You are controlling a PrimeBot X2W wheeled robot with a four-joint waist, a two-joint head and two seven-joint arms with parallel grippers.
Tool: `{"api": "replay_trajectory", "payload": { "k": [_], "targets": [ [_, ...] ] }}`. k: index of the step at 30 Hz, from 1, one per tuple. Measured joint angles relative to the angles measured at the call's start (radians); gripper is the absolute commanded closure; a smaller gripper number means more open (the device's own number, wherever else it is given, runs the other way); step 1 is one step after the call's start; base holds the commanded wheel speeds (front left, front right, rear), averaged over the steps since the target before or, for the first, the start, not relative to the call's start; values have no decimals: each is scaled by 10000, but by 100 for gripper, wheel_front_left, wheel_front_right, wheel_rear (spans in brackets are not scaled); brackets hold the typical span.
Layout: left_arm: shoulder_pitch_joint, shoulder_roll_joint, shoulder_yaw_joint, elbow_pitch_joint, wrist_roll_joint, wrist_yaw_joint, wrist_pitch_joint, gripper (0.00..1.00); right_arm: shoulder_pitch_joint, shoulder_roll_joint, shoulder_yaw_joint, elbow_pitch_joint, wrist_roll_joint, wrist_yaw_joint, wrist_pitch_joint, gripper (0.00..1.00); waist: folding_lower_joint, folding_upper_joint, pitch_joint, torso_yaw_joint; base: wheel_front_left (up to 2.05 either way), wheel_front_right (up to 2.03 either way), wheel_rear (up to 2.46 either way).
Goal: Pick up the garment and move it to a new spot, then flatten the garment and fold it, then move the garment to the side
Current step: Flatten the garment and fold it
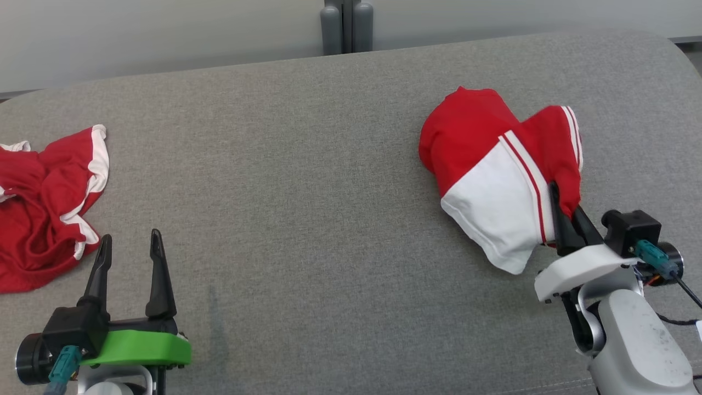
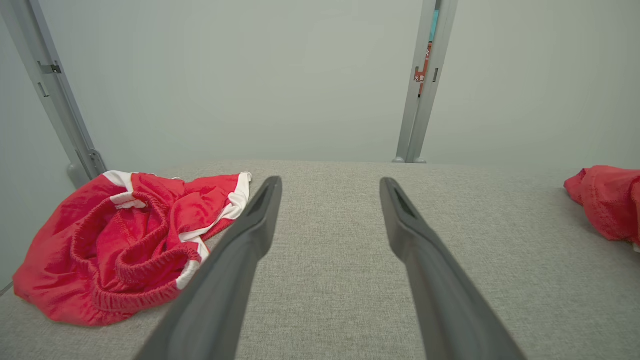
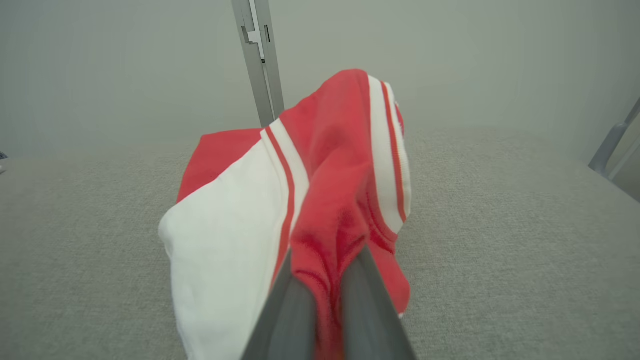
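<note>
A red and white garment (image 1: 488,164) with striped trim sits bunched on the right side of the grey fabric surface (image 1: 307,164). My right gripper (image 1: 565,206) is shut on a red fold at the garment's near right edge. In the right wrist view the red cloth (image 3: 330,200) is pinched between the two fingers, and the white panel (image 3: 225,225) hangs to their left. My left gripper (image 1: 130,236) stands open at the lower left with nothing between its fingers. The left wrist view shows the left gripper (image 2: 330,182) over bare surface, and the garment's edge (image 2: 607,200) at far right.
A second red garment (image 1: 44,208) with white trim lies crumpled at the far left edge, just left of my left gripper; it appears again in the left wrist view (image 2: 125,240). A grey post (image 1: 346,24) stands behind the surface against a pale wall.
</note>
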Motion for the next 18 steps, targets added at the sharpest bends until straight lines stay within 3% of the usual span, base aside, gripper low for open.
{"api": "replay_trajectory", "payload": {
  "k": [4, 10, 18],
  "targets": [
    [-8, 0, -119, 38, -29, 0, 0, 0, -469, 105, 623, -652, -345, 0, 0, 100, 0, 0, -56, 78, 0, 0, 0],
    [-7, 0, -247, 71, -169, 0, 0, 0, -1536, 343, 2334, -587, -422, 0, 0, 100, 0, 0, -144, 405, 0, 0, 0],
    [-17, -2, -443, 132, -316, 12, 0, 0, -2799, 782, 5012, 500, -155, 2, 0, 100, 0, 0, -152, 1109, 0, 0, 0]
  ]
}}
